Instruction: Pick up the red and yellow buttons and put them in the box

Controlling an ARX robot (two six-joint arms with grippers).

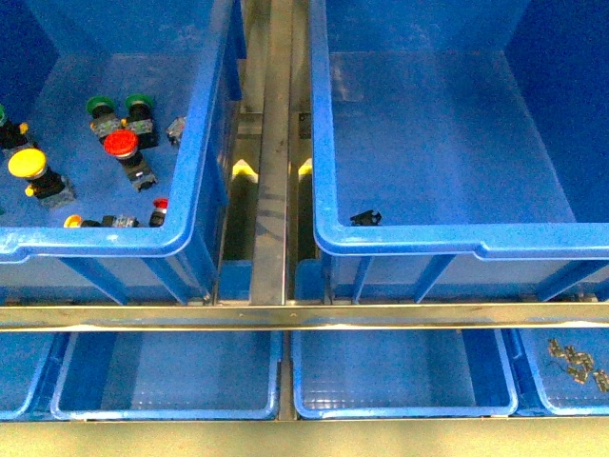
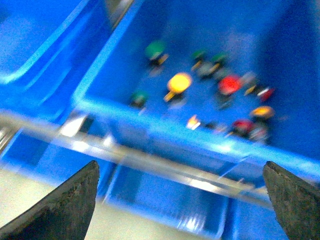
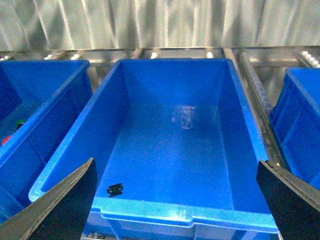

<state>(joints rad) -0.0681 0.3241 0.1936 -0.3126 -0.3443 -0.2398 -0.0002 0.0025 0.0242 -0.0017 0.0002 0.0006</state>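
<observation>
Gaping wide, left claw (image 2: 180,169), right claw (image 3: 175,165) hold nothing.

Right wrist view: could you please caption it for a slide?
Open right gripper above the blue box, with a small black part in one corner.

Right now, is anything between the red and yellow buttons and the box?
Yes. The red button and yellow button lie in the left bin. Its right wall, a metal rail and the left wall of the box stand between, so they likely need lifting over. The box holds only a small black part.
</observation>
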